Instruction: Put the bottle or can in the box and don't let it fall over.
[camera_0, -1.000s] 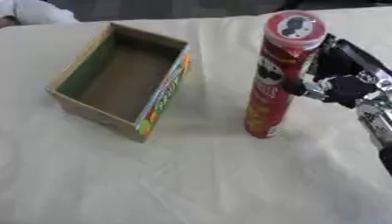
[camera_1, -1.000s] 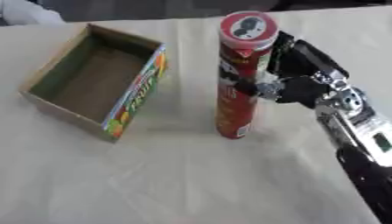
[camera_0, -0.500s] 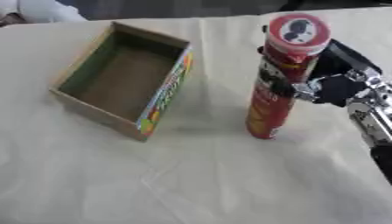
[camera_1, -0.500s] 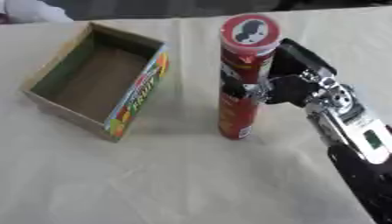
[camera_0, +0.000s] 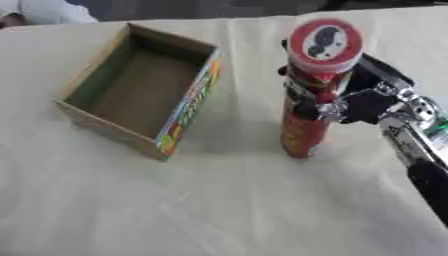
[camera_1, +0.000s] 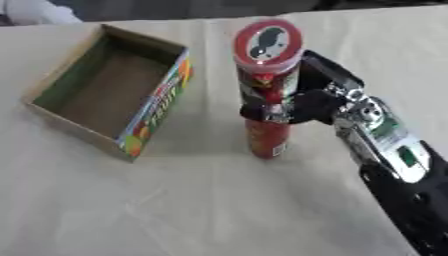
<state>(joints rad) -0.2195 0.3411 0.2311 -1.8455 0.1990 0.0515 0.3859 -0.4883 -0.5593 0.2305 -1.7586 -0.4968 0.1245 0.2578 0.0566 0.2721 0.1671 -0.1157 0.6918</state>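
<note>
The right hand (camera_1: 311, 102) now has its fingers curled round the middle of the can (camera_1: 267, 85); a second ago it stood just beside the can on its right, with the fingers only reaching toward it. The dark fingers (camera_0: 304, 107) now cross the can's front, where earlier its label showed uncovered. The hand has come in toward the can from the right. The can now looks slightly lifted or tilted, its top leaning a little toward the camera, though whether its base has left the worktop (camera_0: 219, 200) cannot be told. The whole view has shifted slightly, so the camera has moved too.
</note>
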